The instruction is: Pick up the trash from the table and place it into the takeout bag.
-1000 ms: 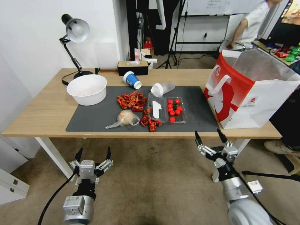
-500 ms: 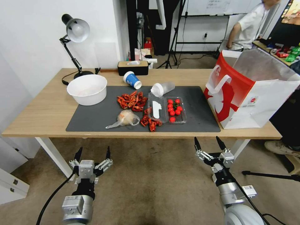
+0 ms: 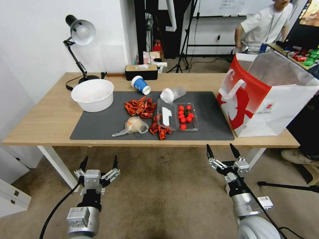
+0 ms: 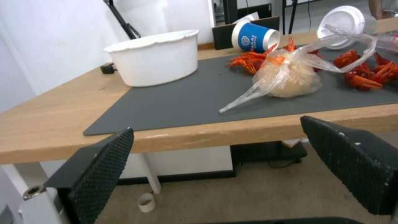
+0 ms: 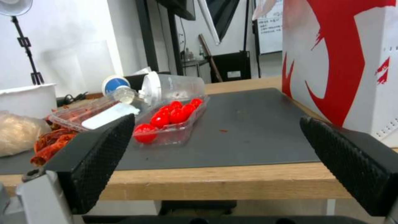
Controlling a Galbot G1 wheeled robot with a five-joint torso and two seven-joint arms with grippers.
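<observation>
Lying on table point(image 3: 43, 122), trash point(image 3: 134, 125) well beyond both open grippers.

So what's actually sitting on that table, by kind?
Cups: 2, a blue paper cup and a white-lidded cup
Bowls: 1, white
Plastic bags: 1
Tomato boxes: 1
Takeout bags: 1
Lamps: 1
Tissue boxes: 1
Total: 8
</observation>
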